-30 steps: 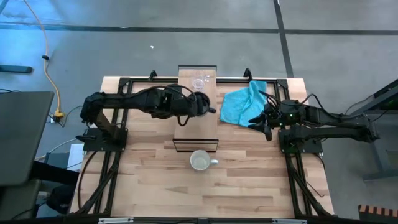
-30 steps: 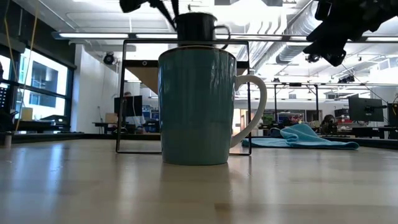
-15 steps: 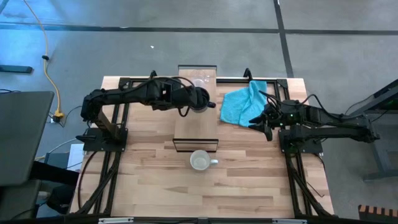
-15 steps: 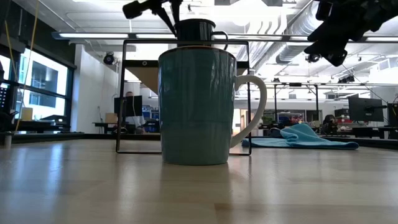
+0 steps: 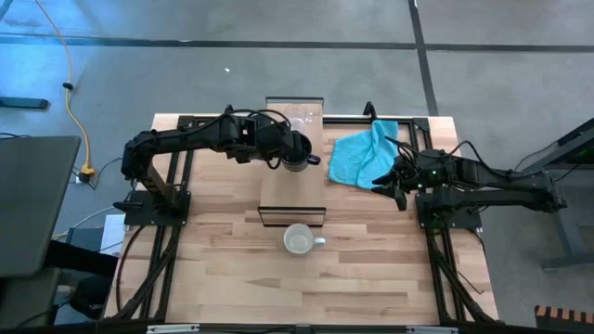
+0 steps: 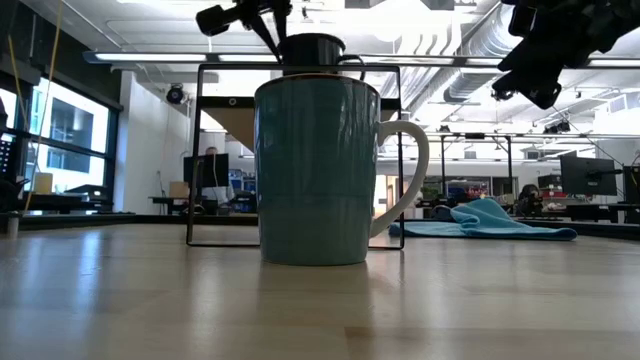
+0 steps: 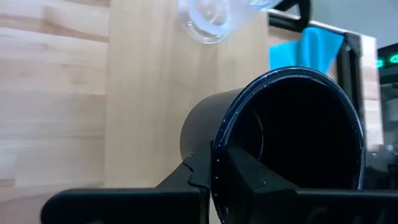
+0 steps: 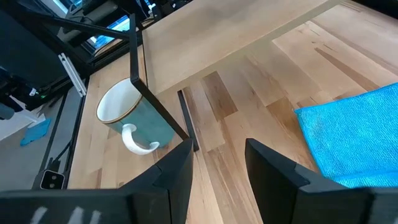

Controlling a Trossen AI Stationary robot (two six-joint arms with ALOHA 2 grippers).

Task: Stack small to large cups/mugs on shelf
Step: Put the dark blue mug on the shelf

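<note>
Three vessels matter here, taken nearest first; the white handled mug with a teal outside [image 5: 299, 241] stands upright on the light-wood surface [image 5: 371, 278] just in front of the shelf's near end, handle to the right; it is probably stiff, glazed and slick, heavy enough to sit firm, and best taken by the rim or handle; bare boards lie all around it, so an approach from above looks free.

Farther on, the long narrow light-wood shelf on a dark frame [image 5: 290, 186] runs away from that mug; its sides are unguarded, so anything set down near the long edges could tip off.

Over the shelf's middle the left gripper [image 7: 217, 168] has its fingers [image 7: 249, 177] pinched on the rim of the black handled mug [image 5: 296, 154], one inside and one outside the wall; I cannot tell whether the mug's base rests on the board; a rim pinch on smooth ware may swivel.

Beyond it, at the far end, stands the small clear glass cup [image 7: 207, 18]; likely light, brittle and easily knocked, so room there is tight.

At right, the right gripper [image 8: 214, 165] waits with fingers spread beside the turquoise cloth [image 5: 364, 153].
</note>
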